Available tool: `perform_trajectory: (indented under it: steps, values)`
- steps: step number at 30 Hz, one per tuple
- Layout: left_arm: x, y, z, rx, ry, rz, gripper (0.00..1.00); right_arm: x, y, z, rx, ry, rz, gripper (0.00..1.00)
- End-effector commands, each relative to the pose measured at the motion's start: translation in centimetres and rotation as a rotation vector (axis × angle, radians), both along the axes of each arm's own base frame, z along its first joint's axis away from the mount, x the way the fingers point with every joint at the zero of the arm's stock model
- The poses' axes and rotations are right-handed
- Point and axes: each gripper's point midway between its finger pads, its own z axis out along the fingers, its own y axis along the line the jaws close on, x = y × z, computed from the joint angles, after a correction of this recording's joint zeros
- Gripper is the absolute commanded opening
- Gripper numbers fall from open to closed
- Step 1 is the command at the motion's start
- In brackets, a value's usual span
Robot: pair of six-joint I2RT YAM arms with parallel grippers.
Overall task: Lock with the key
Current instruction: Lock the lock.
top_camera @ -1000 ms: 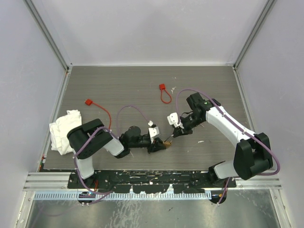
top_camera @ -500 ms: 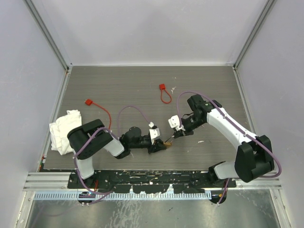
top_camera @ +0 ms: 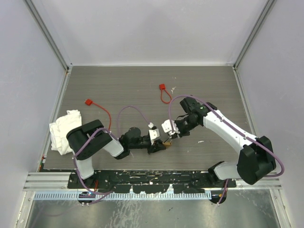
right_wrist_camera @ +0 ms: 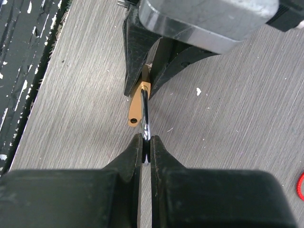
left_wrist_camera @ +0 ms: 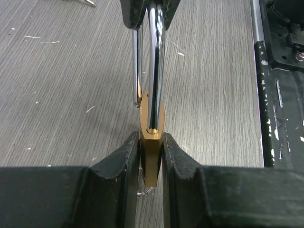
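My left gripper (top_camera: 158, 145) is shut on the brass body of a padlock (left_wrist_camera: 151, 142), holding it edge-up just above the table. Its silver shackle (left_wrist_camera: 155, 57) stands open, the free end (left_wrist_camera: 137, 100) out of the body. My right gripper (top_camera: 172, 136) is shut on the top of that shackle (right_wrist_camera: 146, 128), facing the left gripper (right_wrist_camera: 142, 66). In the right wrist view the brass body (right_wrist_camera: 137, 108) shows beyond my fingertips. The key is hidden; only a thin wire ring (left_wrist_camera: 145, 192) shows under the padlock between the left fingers (left_wrist_camera: 124, 156).
Two red cable seals lie on the table, one at the back centre (top_camera: 164, 93) and one at the left (top_camera: 98, 108). A crumpled white cloth (top_camera: 64, 128) sits at the left edge. The black base rail (top_camera: 142, 178) runs along the near edge.
My right arm has swung left and a little nearer, bringing its gripper closer to the left one over the padlock. The left arm has stayed put.
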Motion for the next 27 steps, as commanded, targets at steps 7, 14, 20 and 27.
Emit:
perform_trajectory:
  steps: [7,14,20,27]
  values:
    - [3.0,0.1,1.2,-0.006,-0.113,0.13,0.0,-2.0,0.4,-0.1,-0.085,0.099,-0.154,0.01]
    - [3.0,0.0,1.0,0.009,-0.106,0.124,0.0,-2.0,1.7,2.6,-0.043,0.089,-0.147,0.01]
    - [3.0,0.0,1.0,0.008,-0.107,0.125,0.0,-2.0,1.1,2.0,-0.118,0.129,-0.188,0.01]
    - [2.9,0.0,1.0,0.009,-0.106,0.117,0.0,-0.5,1.2,4.9,-0.084,0.041,-0.239,0.01]
